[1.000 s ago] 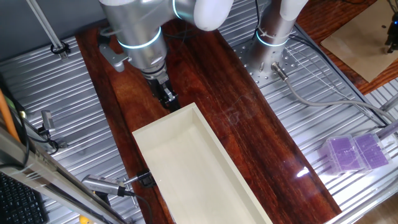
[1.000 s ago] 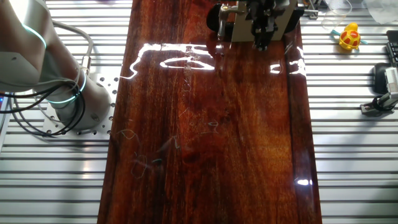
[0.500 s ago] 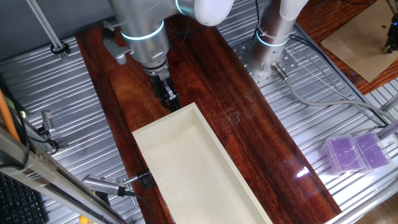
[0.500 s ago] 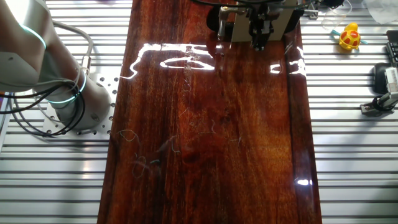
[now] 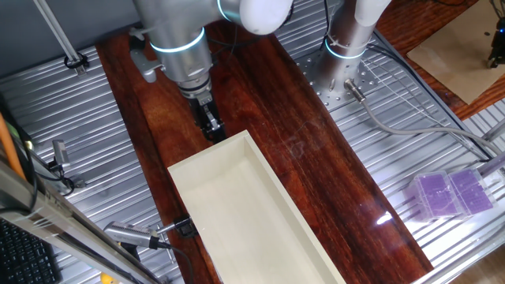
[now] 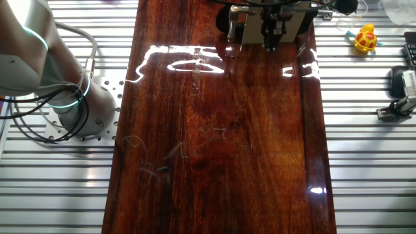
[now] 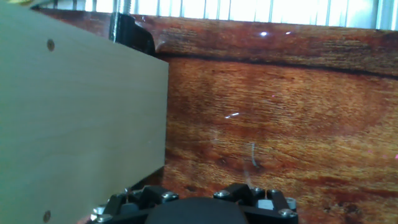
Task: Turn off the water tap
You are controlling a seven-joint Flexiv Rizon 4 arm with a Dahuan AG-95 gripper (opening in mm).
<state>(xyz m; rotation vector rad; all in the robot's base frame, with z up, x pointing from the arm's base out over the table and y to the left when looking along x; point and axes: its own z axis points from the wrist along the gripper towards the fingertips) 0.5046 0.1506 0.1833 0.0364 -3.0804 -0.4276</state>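
Since the earlier frames the wrist has shifted a little toward the upper left of one fixed view, and the gripper (image 5: pixel 208 125) has moved only slightly. It hangs over the board (image 5: pixel 260 95) just beside the short end of the box (image 5: pixel 209 150). We cannot tell how the jaws stand: both fixed views show a narrow dark tip, and the hand view shows only the gripper body at the bottom edge. Nothing appears to be held. We take the tap (image 5: pixel 130 235) to be the chrome fitting at the lower left of that fixed view, apparently fixed by a black clamp (image 5: pixel 185 228) against the box's long side. This is a judgement, as the part is small. It is well apart from the gripper, down the frame and to the left, less than halfway along the box's length. Its long axis runs roughly across the frame, pointing away from the box wall. In the hand view the box wall (image 7: pixel 81 124) fills the left half, with a black block (image 7: pixel 132 34) at the upper left, possibly that clamp. We judge the approach is not yet complete, and the box wall stands between gripper and tap.
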